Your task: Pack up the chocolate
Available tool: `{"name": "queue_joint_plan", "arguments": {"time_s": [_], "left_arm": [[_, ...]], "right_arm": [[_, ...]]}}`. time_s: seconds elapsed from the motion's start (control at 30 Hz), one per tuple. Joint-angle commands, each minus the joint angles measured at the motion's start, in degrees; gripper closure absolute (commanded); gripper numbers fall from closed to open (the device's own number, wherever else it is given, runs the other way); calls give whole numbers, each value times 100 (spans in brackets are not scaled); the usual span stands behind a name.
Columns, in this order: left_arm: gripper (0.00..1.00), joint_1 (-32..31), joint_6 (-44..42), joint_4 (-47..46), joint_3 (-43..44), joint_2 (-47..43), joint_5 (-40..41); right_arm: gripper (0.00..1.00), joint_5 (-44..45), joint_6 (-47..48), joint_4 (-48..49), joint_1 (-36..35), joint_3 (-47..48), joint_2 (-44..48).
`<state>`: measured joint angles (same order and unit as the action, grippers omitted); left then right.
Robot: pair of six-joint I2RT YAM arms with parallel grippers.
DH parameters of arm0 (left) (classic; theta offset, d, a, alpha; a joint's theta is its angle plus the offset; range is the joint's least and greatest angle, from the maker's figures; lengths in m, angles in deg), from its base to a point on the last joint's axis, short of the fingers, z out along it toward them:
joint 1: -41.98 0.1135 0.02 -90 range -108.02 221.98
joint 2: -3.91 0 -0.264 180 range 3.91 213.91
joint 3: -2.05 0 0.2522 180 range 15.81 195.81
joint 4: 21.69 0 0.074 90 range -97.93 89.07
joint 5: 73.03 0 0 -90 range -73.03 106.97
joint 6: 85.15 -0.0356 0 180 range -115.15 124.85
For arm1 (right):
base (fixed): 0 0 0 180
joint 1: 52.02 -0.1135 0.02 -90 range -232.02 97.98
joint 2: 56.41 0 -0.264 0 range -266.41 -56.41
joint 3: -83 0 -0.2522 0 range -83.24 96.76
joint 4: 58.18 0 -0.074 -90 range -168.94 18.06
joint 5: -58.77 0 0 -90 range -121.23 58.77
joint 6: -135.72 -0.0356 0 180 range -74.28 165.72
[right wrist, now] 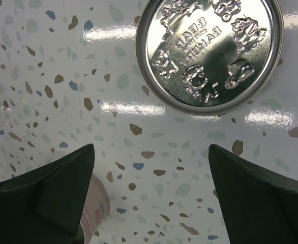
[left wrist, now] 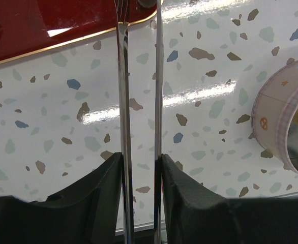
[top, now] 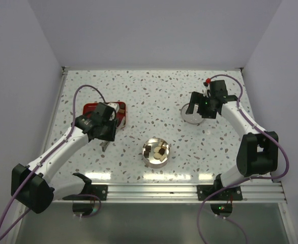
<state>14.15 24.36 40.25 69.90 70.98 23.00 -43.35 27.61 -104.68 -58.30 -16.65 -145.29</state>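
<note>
Centrally on the speckled table [top: 139,91], the round tin [top: 156,152] is seen standing open, and the chocolate [top: 156,150] is found inside it: several small pieces, dark brown and tan, lying on the tin's floor. From the left wrist view two cream-coloured pieces are also made out just inside the tin's patterned wall at the right edge.

The left gripper [left wrist: 141,158] is held well above the table beside the red tray [left wrist: 37,25], between tray and tin. Its black fingers [left wrist: 100,188] are clamped on the long metal tweezers [left wrist: 124,101], one blade pressed against each finger. The two blades run forward nearly parallel with a narrow gap between them, and their far ends reach over the gold-edged rim of the tray. A dark shape is seen at the tweezers' tips at the very top of the wrist view, but it is cut off by the frame and cannot be identified. Something pale is seen on the tray from above, partly covered by the arm, too small to be named.

The right gripper [right wrist: 151,152] is positioned at the far right of the table, just beside the lid [right wrist: 210,51], which lies flat and apart from the tin. The lid is shiny metal, embossed with bear figures and lettering. The right fingers [right wrist: 52,198] are spread wide apart with nothing between them — only bare table is seen in the gap.
</note>
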Motion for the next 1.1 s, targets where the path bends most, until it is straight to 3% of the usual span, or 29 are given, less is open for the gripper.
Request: {"name": "queue_joint_plan", "arguments": {"time_s": [0.0, 0.8, 1.07], "left_arm": [[60, -38, 44, 147, 217, -54, 57], [61, -38, 18, 306, 146, -132, 470], [60, -38, 36, 165, 647, -141, 497]], "right_arm": [[3, -80, 62, -76, 48, 3, 178], [3, -54, 79, -93, 48, 21, 213], [3, -71, 71, -102, 48, 38, 213]]}}
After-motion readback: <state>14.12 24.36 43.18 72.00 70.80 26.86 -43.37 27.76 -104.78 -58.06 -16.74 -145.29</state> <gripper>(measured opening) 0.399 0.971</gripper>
